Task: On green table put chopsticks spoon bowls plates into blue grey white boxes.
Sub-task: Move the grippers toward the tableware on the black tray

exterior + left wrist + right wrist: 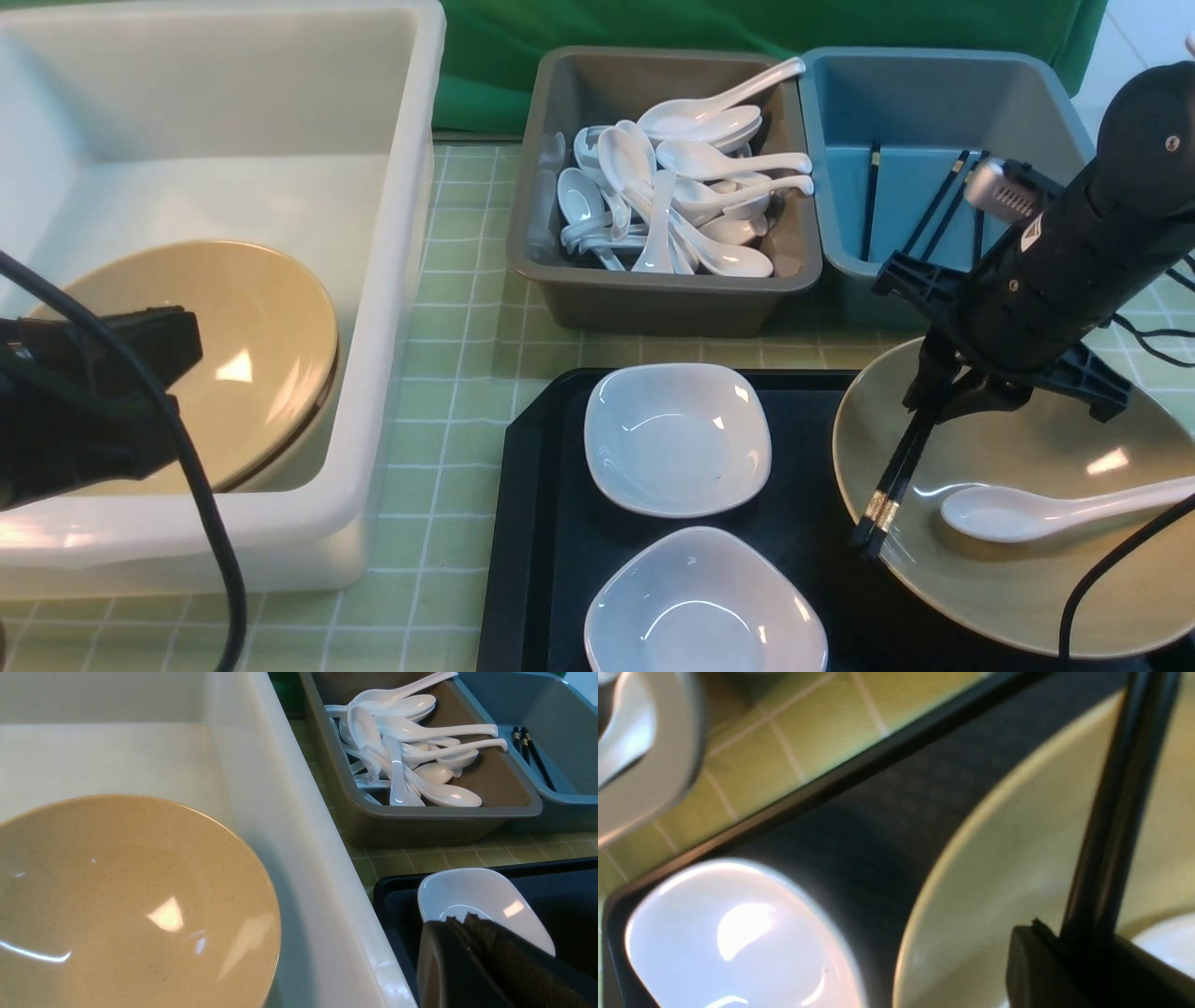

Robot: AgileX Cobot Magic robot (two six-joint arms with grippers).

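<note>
Your right gripper (922, 417) is closing on the chopsticks (892, 485), whose ends sit at the bowl's (1027, 597) 9 o'clock rim. Lift them straight, clear of the spoon (1027, 511), then carry them to the blue box (924, 103) at 12 o'clock. Left gripper (182, 341) is closed and empty.

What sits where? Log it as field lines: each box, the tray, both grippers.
white box: two stacked tan bowls inside
grey box: pile of white spoons
blue box: several stored chopsticks
tray: two white plates, third tan bowl holding one spoon
right gripper: closing on a chopstick pair, its banded end by that bowl's rim
left gripper: shut, holding nothing
</note>
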